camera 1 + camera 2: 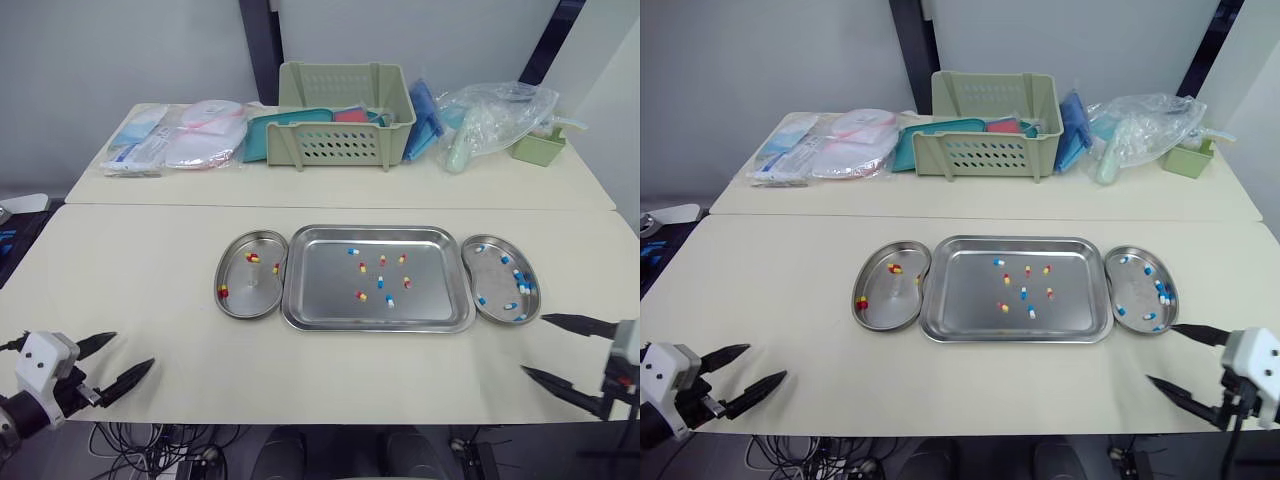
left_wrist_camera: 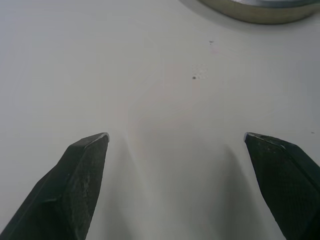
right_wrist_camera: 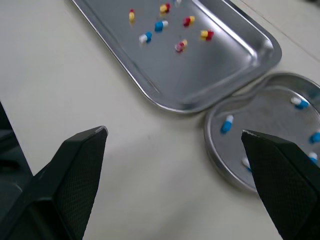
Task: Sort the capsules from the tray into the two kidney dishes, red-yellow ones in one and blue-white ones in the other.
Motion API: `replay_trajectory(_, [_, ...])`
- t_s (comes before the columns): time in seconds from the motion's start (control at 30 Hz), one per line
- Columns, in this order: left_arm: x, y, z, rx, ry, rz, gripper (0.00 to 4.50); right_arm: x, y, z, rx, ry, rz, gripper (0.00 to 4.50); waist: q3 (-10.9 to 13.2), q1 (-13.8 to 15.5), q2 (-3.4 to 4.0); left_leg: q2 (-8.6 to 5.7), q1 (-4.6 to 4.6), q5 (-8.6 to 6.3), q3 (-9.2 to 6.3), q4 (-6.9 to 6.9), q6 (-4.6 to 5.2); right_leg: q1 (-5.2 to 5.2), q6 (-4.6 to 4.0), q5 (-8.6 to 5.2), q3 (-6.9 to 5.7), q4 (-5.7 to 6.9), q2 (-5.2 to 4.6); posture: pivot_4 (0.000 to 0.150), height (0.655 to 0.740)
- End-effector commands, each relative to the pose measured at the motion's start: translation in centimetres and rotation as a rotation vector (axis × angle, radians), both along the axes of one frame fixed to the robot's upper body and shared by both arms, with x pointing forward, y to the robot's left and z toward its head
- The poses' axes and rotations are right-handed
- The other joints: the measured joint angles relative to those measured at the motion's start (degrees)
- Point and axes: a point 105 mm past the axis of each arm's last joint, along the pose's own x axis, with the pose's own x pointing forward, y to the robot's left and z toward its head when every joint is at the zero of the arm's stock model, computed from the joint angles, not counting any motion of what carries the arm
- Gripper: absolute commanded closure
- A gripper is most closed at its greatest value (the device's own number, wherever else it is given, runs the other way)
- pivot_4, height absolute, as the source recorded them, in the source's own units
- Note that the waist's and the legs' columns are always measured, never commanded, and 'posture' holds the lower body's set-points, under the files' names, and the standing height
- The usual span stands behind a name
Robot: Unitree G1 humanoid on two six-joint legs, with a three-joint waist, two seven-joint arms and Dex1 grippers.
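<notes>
A steel tray [image 1: 330, 290] lies mid-table holding several loose capsules [image 1: 381, 262], red-yellow and blue-white mixed. The left kidney dish [image 1: 250, 292] touches its left side and holds several red-yellow capsules [image 1: 252, 257]. On the tray's right, the other kidney dish [image 1: 493, 290] holds several blue-white capsules [image 1: 521, 284]. My left gripper [image 1: 133, 350] is open and empty near the table's front-left edge, well away from the dishes. Front right, my right gripper [image 1: 534, 344] is open and empty just in front of the right dish; its wrist view shows that dish [image 3: 270, 125] and the tray's corner [image 3: 200, 75].
A second table at the back carries a green basket [image 1: 345, 115], wrapped medical packs [image 1: 185, 135], a clear plastic bag [image 1: 495, 120] and a small green holder [image 1: 540, 147]. Bare tabletop lies between both grippers and in front of the tray.
</notes>
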Motion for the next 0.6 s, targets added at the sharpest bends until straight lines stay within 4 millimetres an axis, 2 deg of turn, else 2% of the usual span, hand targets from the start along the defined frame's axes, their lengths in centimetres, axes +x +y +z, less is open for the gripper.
replay_trajectory(0.03, [-0.4, -1.5, 1.7, 0.005, -0.045, -0.05, 0.0, 0.1, 1.8, 0.5, 0.036, -0.04, 0.045, 0.01, 0.0, 0.2, -0.03, 0.0, 0.0, 0.0, 0.0, 0.0, 0.0, 0.0, 0.0, 0.0, 0.0, 0.0, 0.0, 0.15, 0.74])
replay_trajectory(0.13, [-0.3, -3.6, 3.2, -0.007, -0.067, -0.142, 0.0, 0.2, 2.5, 0.2, 0.055, -0.023, 0.072, 0.01, 0.0, 0.4, -0.07, 0.0, 0.01, 0.0, -0.01, 0.01, 0.0, 0.01, 0.0, 0.0, 0.0, 0.0, 0.0, 0.15, 0.74])
replay_trajectory(0.27, [0.7, -8.3, 5.4, 0.003, -0.102, -0.381, 0.0, 0.4, 3.2, 0.0, 0.077, -0.014, 0.089, 0.01, -0.1, 0.7, -0.15, -0.01, 0.0, 0.0, -0.02, 0.03, 0.0, 0.03, 0.0, 0.0, -0.03, -0.02, 0.0, 0.15, 0.74])
replay_trajectory(0.37, [2.1, -11.6, 7.1, 0.004, -0.15, -0.52, 0.0, 0.4, 3.6, 0.0, 0.086, -0.015, 0.093, 0.01, -0.1, 0.8, -0.1, -0.03, 0.01, 0.0, -0.04, 0.04, 0.0, 0.05, 0.0, 0.0, -0.04, -0.01, 0.0, 0.15, 0.74])
replay_trajectory(0.47, [3.3, -15.2, 8.0, 0.017, -0.157, -0.688, 0.0, 0.5, 4.0, 0.1, 0.102, -0.013, 0.082, 0.01, -0.1, 0.6, -0.1, -0.03, 0.01, 0.0, -0.05, 0.05, 0.0, 0.05, 0.0, 0.0, -0.05, 0.0, 0.01, 0.15, 0.74])
replay_trajectory(0.6, [5.8, -18.7, 8.2, 0.044, -0.139, -0.801, 0.0, 0.6, 4.5, 0.4, 0.116, 0.007, 0.081, 0.01, -0.1, 0.3, -0.05, -0.04, 0.01, 0.0, -0.06, 0.04, 0.0, 0.03, 0.0, 0.0, -0.05, 0.01, 0.03, 0.15, 0.74])
